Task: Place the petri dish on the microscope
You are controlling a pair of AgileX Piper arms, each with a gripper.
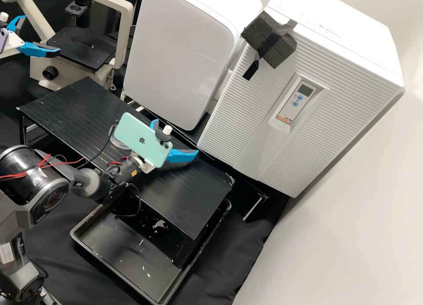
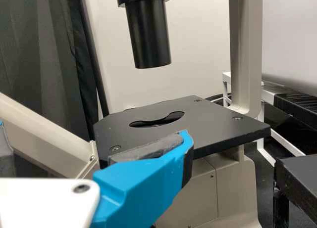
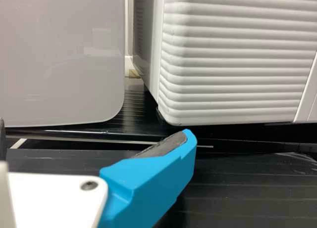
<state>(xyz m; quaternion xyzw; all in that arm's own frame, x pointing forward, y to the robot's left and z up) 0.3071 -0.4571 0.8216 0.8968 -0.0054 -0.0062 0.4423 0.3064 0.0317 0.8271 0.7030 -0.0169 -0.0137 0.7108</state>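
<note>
In the high view we see the petri dish (image 1: 116,142), round, clear, partly hidden, on the black stand; the left gripper (image 1: 42,35), beside the microscope, and the right gripper (image 1: 177,137), farther off, gape. The left wrist view shows us the microscope's stage (image 2: 213,129).

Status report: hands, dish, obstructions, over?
Left hand open by microscope; right hand open above black stand. Apparent petri dish on stand. Phone partly blocks view of it.

In the high view, the phone (image 1: 143,139) partly hides a round dish (image 1: 117,143) between the bench's (image 1: 189,203) long edges; its contents are unclear. The microscope (image 1: 83,42) is cut off above, the left pincer (image 1: 42,35) at the side. The bench covers part of the tray (image 1: 128,252).
</note>
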